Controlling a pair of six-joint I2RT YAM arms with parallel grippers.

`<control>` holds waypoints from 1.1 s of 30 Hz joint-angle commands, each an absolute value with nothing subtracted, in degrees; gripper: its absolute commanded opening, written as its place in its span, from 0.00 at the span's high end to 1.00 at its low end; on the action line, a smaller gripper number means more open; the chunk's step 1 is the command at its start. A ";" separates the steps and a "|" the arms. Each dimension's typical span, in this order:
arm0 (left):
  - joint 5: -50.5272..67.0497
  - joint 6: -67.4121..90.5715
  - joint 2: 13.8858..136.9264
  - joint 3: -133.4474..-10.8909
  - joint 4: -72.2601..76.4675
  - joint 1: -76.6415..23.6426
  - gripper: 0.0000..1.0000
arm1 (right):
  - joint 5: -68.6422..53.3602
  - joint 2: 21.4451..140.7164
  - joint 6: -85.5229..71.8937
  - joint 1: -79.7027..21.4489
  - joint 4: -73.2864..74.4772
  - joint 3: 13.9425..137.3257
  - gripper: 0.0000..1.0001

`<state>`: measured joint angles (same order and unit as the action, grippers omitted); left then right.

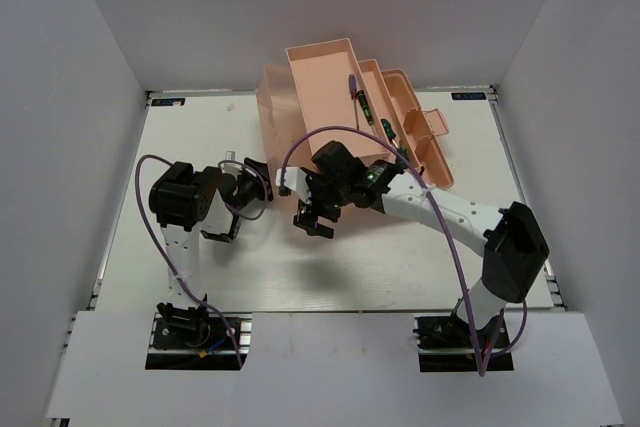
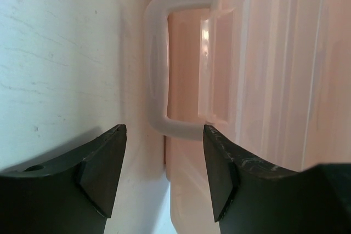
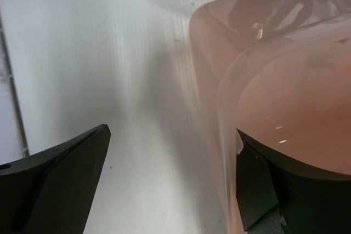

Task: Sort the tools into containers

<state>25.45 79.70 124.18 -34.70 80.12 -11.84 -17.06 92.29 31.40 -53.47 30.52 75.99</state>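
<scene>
The peach-pink toolbox (image 1: 300, 112) stands at the back centre with its tiers (image 1: 400, 112) folded out to the right. In the tiers lie a slim bluish screwdriver (image 1: 353, 84) and two green-handled screwdrivers (image 1: 367, 107) (image 1: 386, 129). My left gripper (image 1: 258, 182) (image 2: 164, 173) is open at the box's left side, with the box's edge (image 2: 181, 190) between its jaws and the pale handle (image 2: 159, 64) just ahead. My right gripper (image 1: 313, 224) (image 3: 170, 184) is wide open and empty over the table beside the box's near corner (image 3: 274, 80).
White walls close in the table (image 1: 200, 267) on the left, back and right. A purple cable (image 1: 440, 217) loops over the right arm, and another (image 1: 150, 217) runs along the left arm.
</scene>
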 commanded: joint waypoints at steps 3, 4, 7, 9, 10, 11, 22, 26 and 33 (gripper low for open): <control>26.63 77.78 123.57 -37.70 93.26 -12.13 0.31 | -6.34 95.45 22.42 -56.24 28.60 76.65 0.10; 27.15 77.78 123.57 -37.71 93.25 -12.65 0.31 | -1.46 95.28 21.98 -57.38 27.26 74.73 0.10; 27.16 77.78 123.57 -39.72 91.94 -12.66 0.31 | 7.87 96.06 21.88 -60.72 22.94 74.61 0.10; 27.77 77.78 123.57 -40.42 91.15 -12.66 0.31 | 10.97 97.20 22.06 -62.31 22.85 76.36 0.10; 28.30 77.78 123.57 -40.95 90.45 -12.66 0.31 | 12.55 97.47 22.32 -63.45 23.81 77.25 0.10; 28.30 77.78 123.57 -40.96 90.44 -12.66 0.31 | 16.22 97.47 22.59 -64.24 23.82 77.52 0.10; 28.83 77.78 123.57 -42.63 87.46 -12.13 0.31 | 17.05 95.45 21.10 -68.90 27.33 87.43 0.10; 29.36 77.78 123.57 -43.68 86.23 -12.13 0.31 | 16.52 93.52 20.04 -70.31 30.76 91.40 0.10; 29.88 77.78 123.57 -45.79 84.12 -12.13 0.31 | 26.96 89.48 25.37 -69.88 30.17 101.85 0.10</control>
